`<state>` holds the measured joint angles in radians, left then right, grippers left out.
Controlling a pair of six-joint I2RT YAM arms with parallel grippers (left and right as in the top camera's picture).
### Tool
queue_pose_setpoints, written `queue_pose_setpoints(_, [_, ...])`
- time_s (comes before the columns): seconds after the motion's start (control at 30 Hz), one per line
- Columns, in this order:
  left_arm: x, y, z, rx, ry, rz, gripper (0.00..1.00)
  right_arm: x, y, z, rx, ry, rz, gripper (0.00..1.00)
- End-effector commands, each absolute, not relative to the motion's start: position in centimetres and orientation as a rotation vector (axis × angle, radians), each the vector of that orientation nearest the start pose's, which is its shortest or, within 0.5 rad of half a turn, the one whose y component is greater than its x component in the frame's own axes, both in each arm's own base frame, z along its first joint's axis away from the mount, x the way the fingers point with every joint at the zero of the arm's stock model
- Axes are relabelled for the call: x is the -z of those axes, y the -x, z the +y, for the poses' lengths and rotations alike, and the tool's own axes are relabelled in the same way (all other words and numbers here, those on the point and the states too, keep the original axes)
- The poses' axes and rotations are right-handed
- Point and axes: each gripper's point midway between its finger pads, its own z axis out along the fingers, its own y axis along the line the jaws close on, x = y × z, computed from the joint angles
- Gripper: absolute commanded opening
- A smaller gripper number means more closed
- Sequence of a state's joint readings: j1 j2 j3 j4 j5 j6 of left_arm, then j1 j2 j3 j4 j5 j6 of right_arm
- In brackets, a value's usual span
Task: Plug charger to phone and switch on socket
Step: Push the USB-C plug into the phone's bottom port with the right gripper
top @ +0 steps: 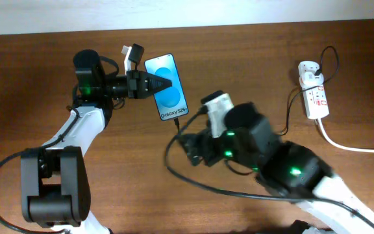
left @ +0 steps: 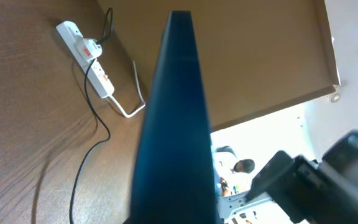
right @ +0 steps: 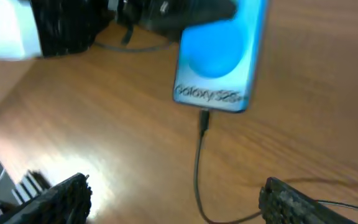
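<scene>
We note a dark brown wood-grain table (top: pixel 252 58) filling nearly the whole overhead view. A pale strip (top: pixel 174 12) runs along its far edge. In the left wrist view we see a bright, washed-out room (left: pixel 353 81) past the table's edge, detail unclear. In the right wrist view a patch of glare (right: pixel 104 168) lies on the wood.

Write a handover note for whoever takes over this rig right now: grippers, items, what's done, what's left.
Left gripper: shut on the phone, clamping its side edge, screen lit.
Right gripper: open, holding nothing, just short of the phone's bottom end.
Charger: plug tip looks seated in the phone's bottom port.
Socket: off on the right arm's side, no gripper near it; switch position too small to read.
Done: plugging in, apparently.
Left: switch on the socket, likely with the free right gripper.
</scene>
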<state>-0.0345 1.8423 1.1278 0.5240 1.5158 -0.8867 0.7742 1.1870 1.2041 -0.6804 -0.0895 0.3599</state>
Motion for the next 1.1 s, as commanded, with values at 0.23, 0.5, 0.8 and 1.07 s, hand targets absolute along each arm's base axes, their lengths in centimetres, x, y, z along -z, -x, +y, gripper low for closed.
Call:
queue_pose_setpoints(0.23, [-24.0,-38.8,-18.6,1.971,-0.444,1.984,0.00,-18.0,-29.2,30.2,-0.462,0.446,2.388,0.11])
queue_pose_setpoints(0.5, [-24.1,-37.3,-20.0,2.026,-0.526,1.989,0.00,-22.1,-31.4,32.3,-0.554,0.428,2.200,0.04])
queue_pose_setpoints(0.8, [-23.0,-41.0,-18.9,1.990,-0.065,2.090,0.00,-29.7,-24.5,28.1,-0.624,0.566,2.314,0.99])
queue_pose_setpoints(1.07, [-25.1,-37.2,-34.0,1.836,-0.368,2.187,0.00,-44.6,-16.1,10.3,-0.570,0.221,1.854,0.99])
